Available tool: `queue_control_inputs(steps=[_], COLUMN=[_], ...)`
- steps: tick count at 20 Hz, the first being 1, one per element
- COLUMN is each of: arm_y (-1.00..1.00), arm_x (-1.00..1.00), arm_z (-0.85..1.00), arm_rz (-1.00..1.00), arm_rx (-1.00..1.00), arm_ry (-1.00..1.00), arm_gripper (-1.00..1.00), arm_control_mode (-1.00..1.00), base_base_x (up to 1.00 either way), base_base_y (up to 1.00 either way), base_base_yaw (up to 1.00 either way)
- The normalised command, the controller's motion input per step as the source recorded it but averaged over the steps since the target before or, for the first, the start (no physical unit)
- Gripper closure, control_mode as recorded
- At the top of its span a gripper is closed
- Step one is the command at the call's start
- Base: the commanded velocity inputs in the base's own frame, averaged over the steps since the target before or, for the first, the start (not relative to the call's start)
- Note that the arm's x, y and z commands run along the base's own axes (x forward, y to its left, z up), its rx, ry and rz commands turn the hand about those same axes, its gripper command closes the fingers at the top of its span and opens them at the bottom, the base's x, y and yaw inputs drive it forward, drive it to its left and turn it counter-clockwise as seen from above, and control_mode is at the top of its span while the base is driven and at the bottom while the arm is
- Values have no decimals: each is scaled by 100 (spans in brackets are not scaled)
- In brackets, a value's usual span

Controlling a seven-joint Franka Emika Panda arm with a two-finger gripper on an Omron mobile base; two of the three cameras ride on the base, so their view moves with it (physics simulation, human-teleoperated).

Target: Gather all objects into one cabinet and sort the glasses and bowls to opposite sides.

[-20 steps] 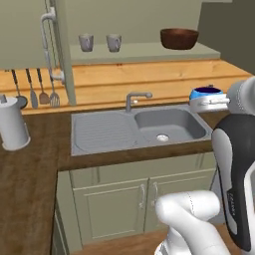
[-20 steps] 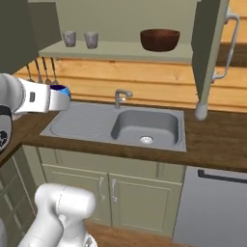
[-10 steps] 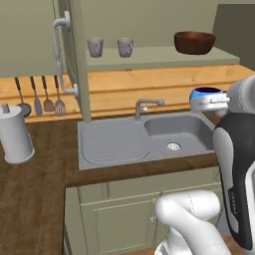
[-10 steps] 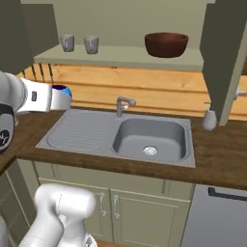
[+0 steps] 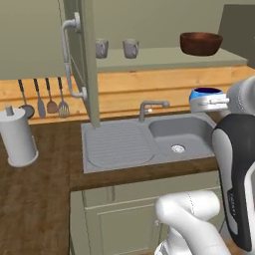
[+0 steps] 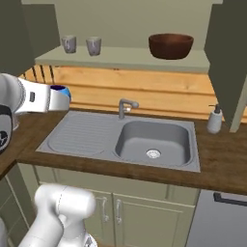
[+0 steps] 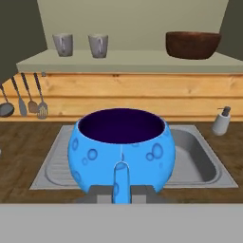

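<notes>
My gripper [image 7: 121, 167] is shut on the small bright blue bowl [image 7: 121, 142], pinching the stem on its near side. The blue bowl [image 5: 205, 93] hangs in front of the sink, and in the right base view this bowl [image 6: 60, 89] is at the left. The olive-green wall cabinet stands open, with a pale shelf [image 6: 125, 59]. Two grey glasses [image 6: 69, 44] [image 6: 93, 46] stand at the shelf's left end. The large dark brown bowl [image 6: 171, 46] sits at its right end. The hand view shows the glasses [image 7: 62, 44] [image 7: 98, 45] and the brown bowl [image 7: 192, 44] above the blue one.
The left cabinet door [image 5: 88, 64] juts out towards me with its curved handle [image 5: 67, 55]; the right door [image 6: 231, 53] is open too. Below are a grey sink [image 6: 154, 140], a faucet [image 6: 124, 107], a soap dispenser [image 6: 214, 119], hanging utensils [image 5: 42, 97] and a white canister [image 5: 17, 137].
The whole picture has shifted: the base has driven closer to the counter and cabinet. The blue bowl stays held in the shut gripper in the same pose.
</notes>
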Motion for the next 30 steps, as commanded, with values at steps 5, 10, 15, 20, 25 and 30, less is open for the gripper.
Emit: queue_control_inputs(steps=[5, 10, 15, 20, 25, 30], arm_y=[0, 0, 0, 0, 0, 0], arm_x=[0, 0, 0, 0, 0, 4], arm_z=[0, 0, 0, 0, 0, 6], arm_rz=[0, 0, 0, 0, 0, 3], arm_rx=[0, 0, 0, 0, 0, 0], arm_ry=[0, 0, 0, 0, 0, 0], arm_gripper=[100, 100, 100, 100, 100, 100], arm_control_mode=[100, 100, 100, 100, 100, -100], base_base_x=[58, 53, 36, 24, 17, 3], base_base_y=[0, 0, 0, 0, 0, 0], base_base_yaw=[0, 0, 0, 0, 0, 0])
